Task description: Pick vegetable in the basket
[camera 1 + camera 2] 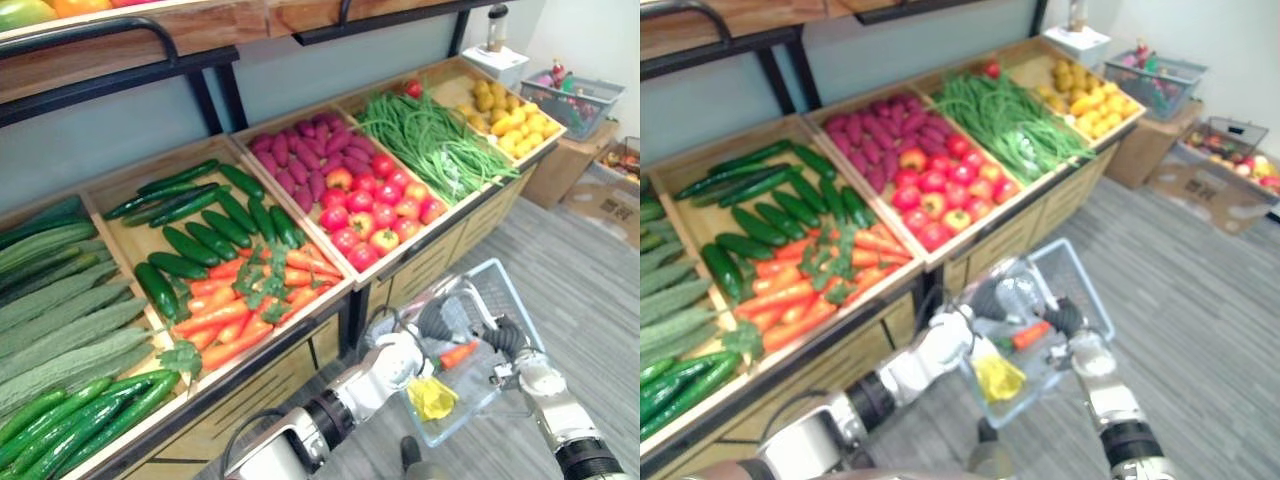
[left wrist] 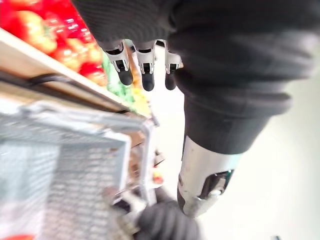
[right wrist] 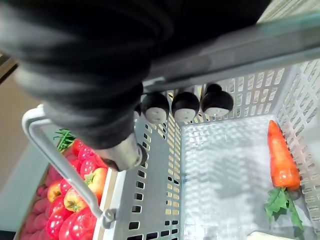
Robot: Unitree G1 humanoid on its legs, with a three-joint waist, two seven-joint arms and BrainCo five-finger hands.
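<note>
**Right hand.** The fingers (image 3: 185, 106) are curled over the basket handle (image 3: 240, 60), with the dark tips hooked round the bar. With this hook grip the right hand (image 1: 505, 338) carries the basket (image 3: 150, 195) with its open top upward, ready to receive produce.

**Left hand.** The fingers (image 2: 147, 75) are relaxed, nearly straight, and hold nothing. The left hand (image 1: 437, 320) hovers over the basket's left side, just beside the right hand, and is free for picking.

**Task item.** One carrot (image 3: 282, 155) lies flat on the basket floor beside a side wall. Its leaves point toward a yellow leafy vegetable at the near end.

**Surroundings.**
- The basket hangs near the front edge of the display stand.
- It is to the right of the crate (image 1: 120, 215) that holds cucumbers (image 1: 215, 240) and loose carrots (image 1: 235, 305).
- Tomatoes (image 1: 372, 215) lie in the next crate, beyond the basket.

**Assessment.** Two vegetables appear to be deposited. A further pick would need the left hand to reach far and left to the crates. Holding the basket close to the stand edge shortens the carry.
</note>
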